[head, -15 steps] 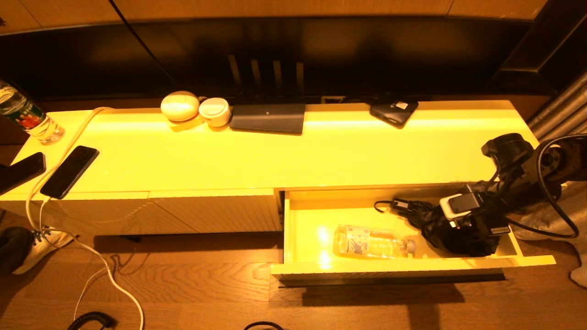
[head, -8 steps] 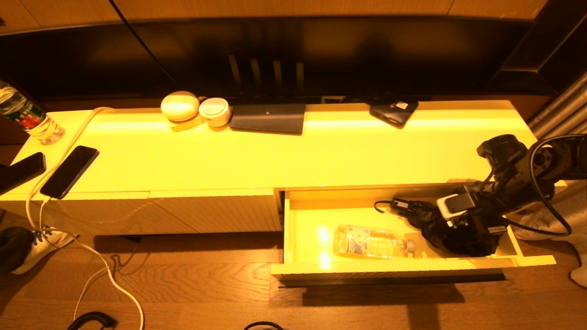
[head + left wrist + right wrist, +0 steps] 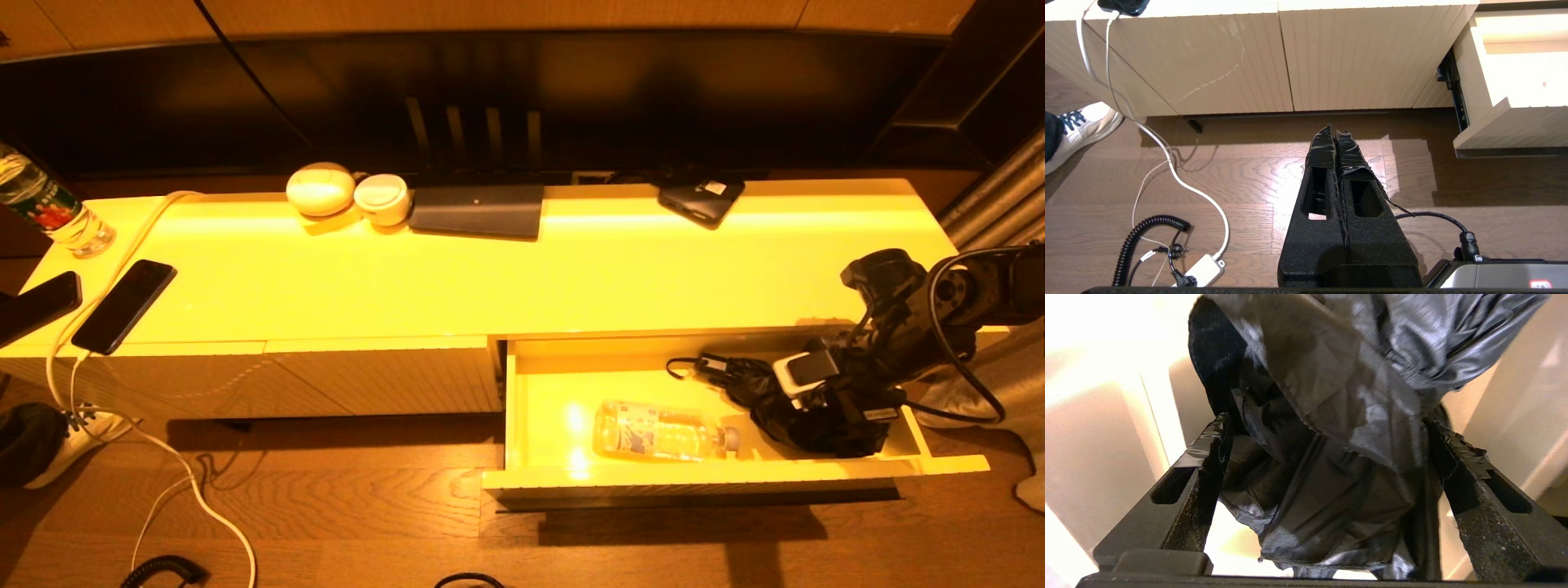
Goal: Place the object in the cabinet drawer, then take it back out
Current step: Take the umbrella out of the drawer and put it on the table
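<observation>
Head view: drawer (image 3: 539, 384) pulled open, right gripper (image 3: 804, 429) low inside its right end, over a folded black umbrella (image 3: 755, 384) lying on the drawer floor. A bottle (image 3: 661, 431) lies just beside it. Right wrist view shows what the head view cannot — fingers (image 3: 1204, 457) spread wide either side of the dark fabric, not pinching it. Judged step: umbrella set down, first half done. Next move calls for closing on the bundle and lifting it clear of the drawer wall. Left wrist view — left gripper (image 3: 1336, 132) parked over the floor (image 3: 1241, 175), fingers pressed together.
</observation>
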Motion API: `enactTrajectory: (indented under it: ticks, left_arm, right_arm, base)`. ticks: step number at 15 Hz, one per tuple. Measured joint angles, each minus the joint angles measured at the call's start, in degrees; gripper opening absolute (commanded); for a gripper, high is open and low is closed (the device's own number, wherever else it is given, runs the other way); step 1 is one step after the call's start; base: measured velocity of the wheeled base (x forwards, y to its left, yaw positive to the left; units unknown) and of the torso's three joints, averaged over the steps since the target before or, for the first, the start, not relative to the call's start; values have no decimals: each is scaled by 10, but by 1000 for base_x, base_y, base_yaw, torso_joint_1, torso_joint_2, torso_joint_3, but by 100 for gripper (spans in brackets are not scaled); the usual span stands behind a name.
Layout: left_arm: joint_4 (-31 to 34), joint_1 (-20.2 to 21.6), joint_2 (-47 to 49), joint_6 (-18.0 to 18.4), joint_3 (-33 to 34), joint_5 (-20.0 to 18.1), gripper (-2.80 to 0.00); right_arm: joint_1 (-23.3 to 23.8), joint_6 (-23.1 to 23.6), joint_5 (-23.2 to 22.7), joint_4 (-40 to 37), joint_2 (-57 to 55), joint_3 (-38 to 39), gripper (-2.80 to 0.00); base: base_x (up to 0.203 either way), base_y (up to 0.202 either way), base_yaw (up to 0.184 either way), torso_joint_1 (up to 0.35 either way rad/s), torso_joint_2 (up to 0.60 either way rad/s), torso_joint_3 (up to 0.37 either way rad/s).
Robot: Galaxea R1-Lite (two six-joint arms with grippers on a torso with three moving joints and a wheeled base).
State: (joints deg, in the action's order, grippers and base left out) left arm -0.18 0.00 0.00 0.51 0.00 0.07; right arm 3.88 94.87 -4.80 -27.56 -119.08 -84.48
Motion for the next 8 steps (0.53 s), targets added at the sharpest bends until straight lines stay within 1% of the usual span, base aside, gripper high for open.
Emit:
enactTrajectory:
  ticks: [5, 6, 7, 8]
  left_arm:
    - [0, 0, 0, 0, 0, 0, -280]
    - [0, 0, 0, 0, 0, 0, -280]
    - [0, 0, 0, 0, 0, 0, -280]
    - [0, 0, 0, 0, 0, 0, -280]
  right_arm:
    - [-1, 0, 3, -12, -8, 0, 0]
    - [-1, 0, 3, -13, -9, 1, -53]
    - [-2, 0, 3, -14, -9, 2, -280]
    - [-3, 0, 4, -17, -9, 4, -280]
  base:
    - [0, 0, 0, 0, 0, 0]
    - [0, 0, 0, 0, 0, 0]
    - [0, 0, 0, 0, 0, 0]
    - [0, 0, 0, 0, 0, 0]
